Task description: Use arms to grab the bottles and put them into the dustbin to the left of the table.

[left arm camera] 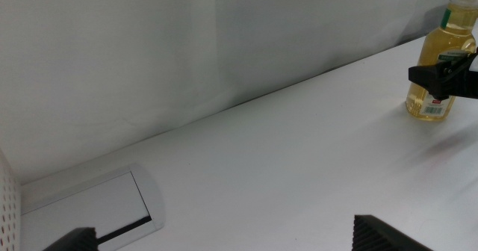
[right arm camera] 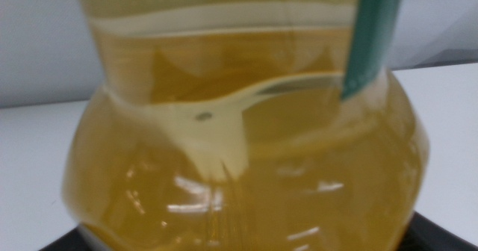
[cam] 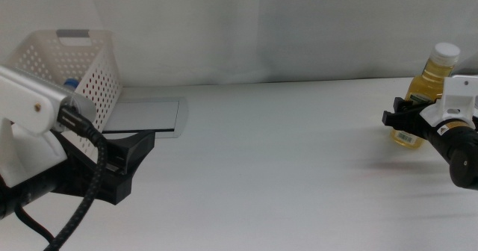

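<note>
1. Juice bottle (cam: 429, 85) stands upright at the table's (cam: 284, 161) far right; we see the right gripper (cam: 407, 121) around its lower body, jaws spread, contact unclear.
2. Left gripper (cam: 123, 161) sits open beside the dustbin (cam: 71, 68), near the hatch (cam: 146, 116).

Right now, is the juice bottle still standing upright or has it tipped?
Upright. The yellow juice bottle stands on the white table, white cap topmost, with the right gripper around its lower body. The left gripper waits by the dustbin.

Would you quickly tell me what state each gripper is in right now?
Left gripper: open, empty, near the basket.
Right gripper: around the juice bottle; grip cannot be told.
</note>
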